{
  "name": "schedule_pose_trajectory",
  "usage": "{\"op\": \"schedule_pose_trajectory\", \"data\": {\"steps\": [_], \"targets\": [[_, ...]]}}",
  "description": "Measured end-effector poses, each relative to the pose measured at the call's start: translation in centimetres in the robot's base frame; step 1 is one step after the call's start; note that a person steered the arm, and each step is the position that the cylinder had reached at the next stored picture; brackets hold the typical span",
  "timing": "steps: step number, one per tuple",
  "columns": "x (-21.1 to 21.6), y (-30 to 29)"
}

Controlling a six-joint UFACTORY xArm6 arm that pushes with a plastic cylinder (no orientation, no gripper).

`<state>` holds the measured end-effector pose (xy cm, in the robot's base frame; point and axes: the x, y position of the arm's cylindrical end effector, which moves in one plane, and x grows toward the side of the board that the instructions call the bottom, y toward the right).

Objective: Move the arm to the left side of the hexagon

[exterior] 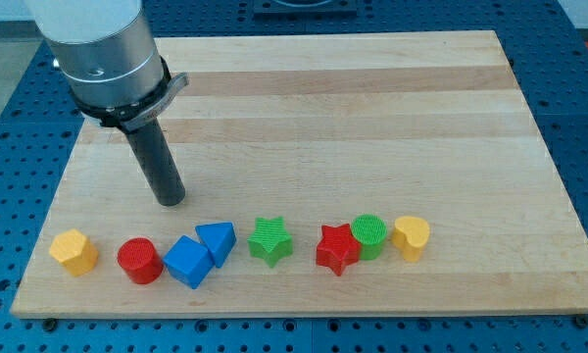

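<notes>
My tip (171,201) rests on the pale wooden bench (372,118), up and right of the yellow hexagon block (73,251), well apart. The red cylinder block (139,261) sits just right of that hexagon. No pincer shows, only the rod.

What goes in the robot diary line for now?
tip: above-right of yellow hexagon | touching: nothing | goal: hexagon's left, not reached

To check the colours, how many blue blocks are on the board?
2. A blue cube and a blue triangular block touch near the view's bottom, left of centre. None seems hidden.
</notes>
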<state>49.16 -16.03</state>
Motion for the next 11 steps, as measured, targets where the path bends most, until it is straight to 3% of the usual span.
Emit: {"op": "schedule_pose_trajectory", "data": {"steps": [2, 3, 4, 5, 9, 11], "targets": [[-0.2, 0.0], [-0.7, -4.3], [-0.1, -12.5], [2.0, -14.4], [3.6, -14.5], [11.2, -14.3]]}}
